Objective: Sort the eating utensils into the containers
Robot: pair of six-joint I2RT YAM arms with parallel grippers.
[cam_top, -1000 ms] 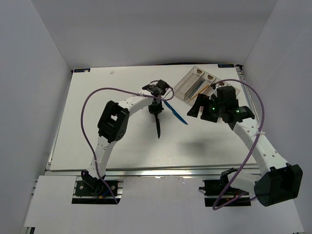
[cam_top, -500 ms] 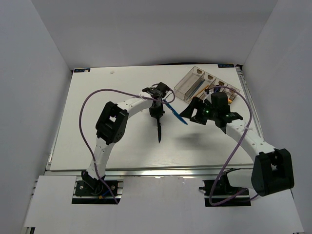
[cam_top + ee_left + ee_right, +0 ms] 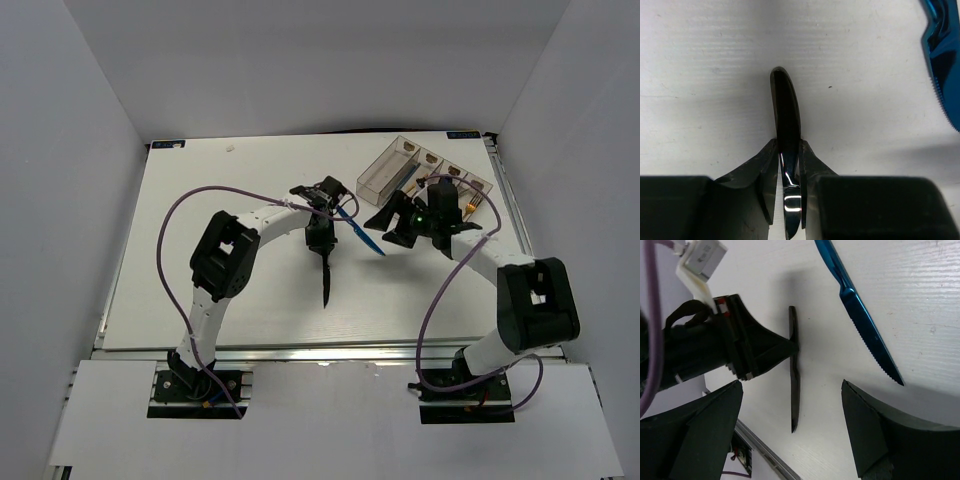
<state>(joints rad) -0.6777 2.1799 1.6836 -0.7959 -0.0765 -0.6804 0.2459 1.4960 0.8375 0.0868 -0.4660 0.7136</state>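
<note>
Step in hand: picking up the two knives left out on the table (image 3: 200,250). One arm has a grip and the other is lining up.
Left gripper (image 3: 788,146): jaws drawn in narrow and pinched on the black knife (image 3: 785,102), gripping it across its flat sides partway along.
Black knife: just below the middle of the overhead view, lying top to bottom, one end sticking out past the fingers. A shadow beside it in the right wrist view suggests it sits a little off the surface, but I can't be sure.
Right gripper (image 3: 787,437): jaws spread wide, nothing between them, hovering right of centre in the overhead view.
Blue knife (image 3: 860,325): flat on the table, slanting from upper left to lower right, near the black knife but apart from it. It runs across the top of the right wrist view and isn't yet between the fingers.
Tray (image 3: 372,180): upper right of the overhead view, set at a slant. A few utensils lie inside, though the right arm hides part of it.
Next move, as I judge it: the left arm should carry the black knife up and right to a compartment, turned to match its length. The right arm has to come down over the blue knife and close on its thin handle.
Watch for: the arms are close together and could crowd each other on the way to the tray.
</note>
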